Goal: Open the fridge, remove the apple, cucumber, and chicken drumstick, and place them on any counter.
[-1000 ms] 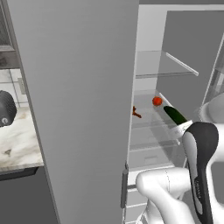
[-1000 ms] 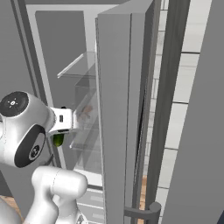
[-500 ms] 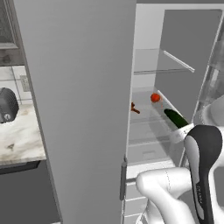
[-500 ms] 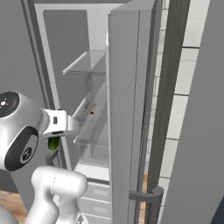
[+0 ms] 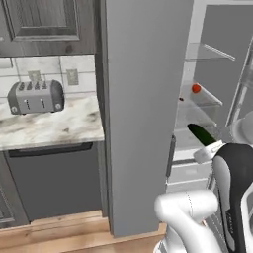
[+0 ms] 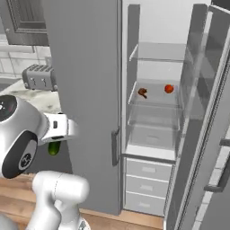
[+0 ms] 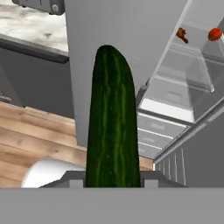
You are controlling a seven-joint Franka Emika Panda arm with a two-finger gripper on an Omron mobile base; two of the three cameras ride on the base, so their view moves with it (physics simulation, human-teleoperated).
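Hand view: pincer (image 7: pixel 113 181) grips cucumber (image 7: pixel 113 122); fridge (image 6: pixel 152 112) open.

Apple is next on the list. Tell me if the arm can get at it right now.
Probably not yet. The apple sits unobstructed on a glass shelf of the open fridge, but the gripper is shut on the cucumber, out in front of the fridge.

My own arm covered all but the lower tip of the cucumber (image 6: pixel 54 148) in the right base view, and the hand view cut off its base. The open fridge (image 5: pixel 148 99) door hid part of the shelves. The drumstick (image 6: pixel 143 92) was too small to make out clearly.
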